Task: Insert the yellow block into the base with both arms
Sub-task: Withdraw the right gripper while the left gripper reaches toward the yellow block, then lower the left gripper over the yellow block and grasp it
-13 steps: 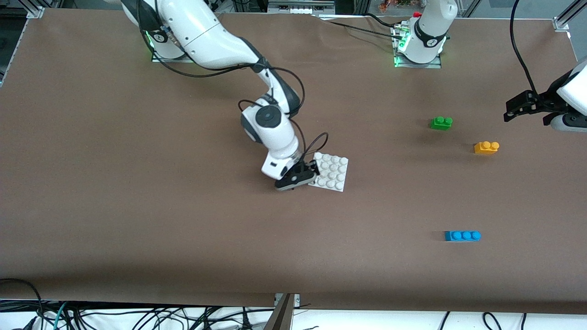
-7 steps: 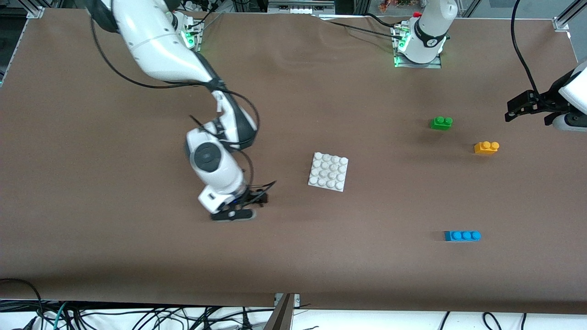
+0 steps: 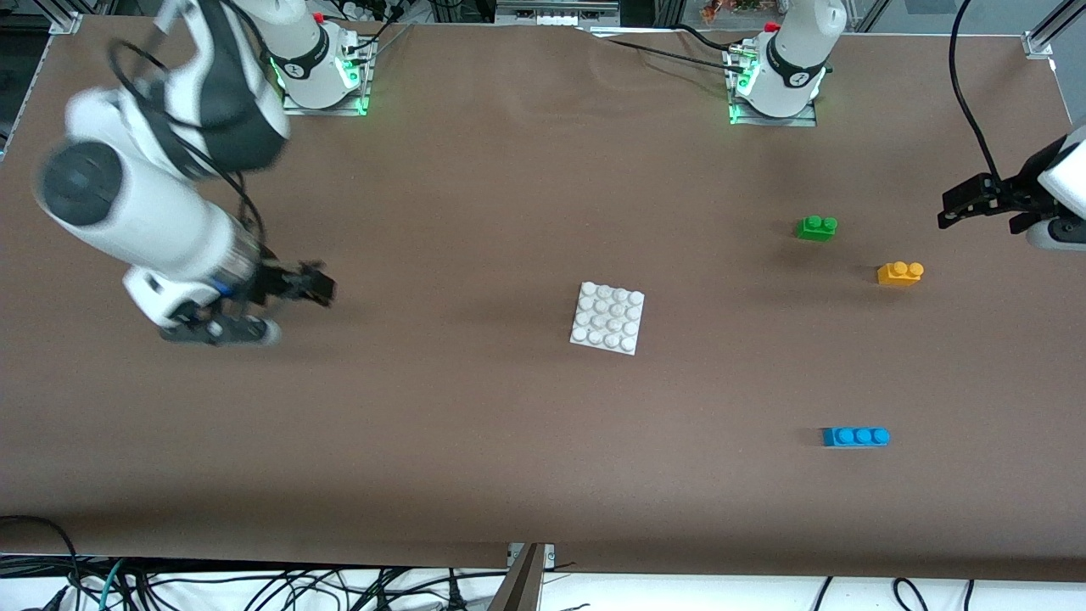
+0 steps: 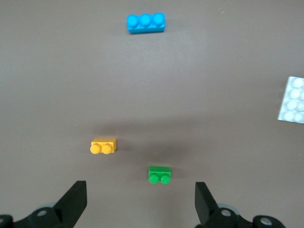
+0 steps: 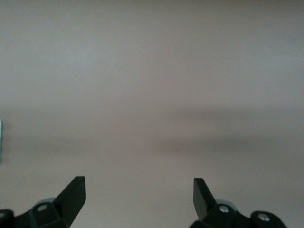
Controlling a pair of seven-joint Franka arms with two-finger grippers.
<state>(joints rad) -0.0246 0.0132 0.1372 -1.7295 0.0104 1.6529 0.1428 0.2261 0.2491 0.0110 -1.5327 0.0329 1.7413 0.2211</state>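
**Yellow Block Pickup Pending**

The base point(image 3: 607, 317) lies flat at mid-bench. The yellow block point(image 3: 900, 272) rests untouched at its 3 o'clock, just beside the green brick point(image 3: 817, 227). The left pincer point(image 3: 976, 201) is held fully open and empty, near the block. The right pincer point(image 3: 276, 301) hangs open, empty, well apart from the base. A descent onto the block is judged necessary next.

The brown bench point(image 3: 475, 458) carries the base point(image 3: 607, 317) mid-surface; toward the left arm's end lie the green brick point(image 3: 816, 227), yellow block point(image 3: 899, 273) and blue brick point(image 3: 855, 436).
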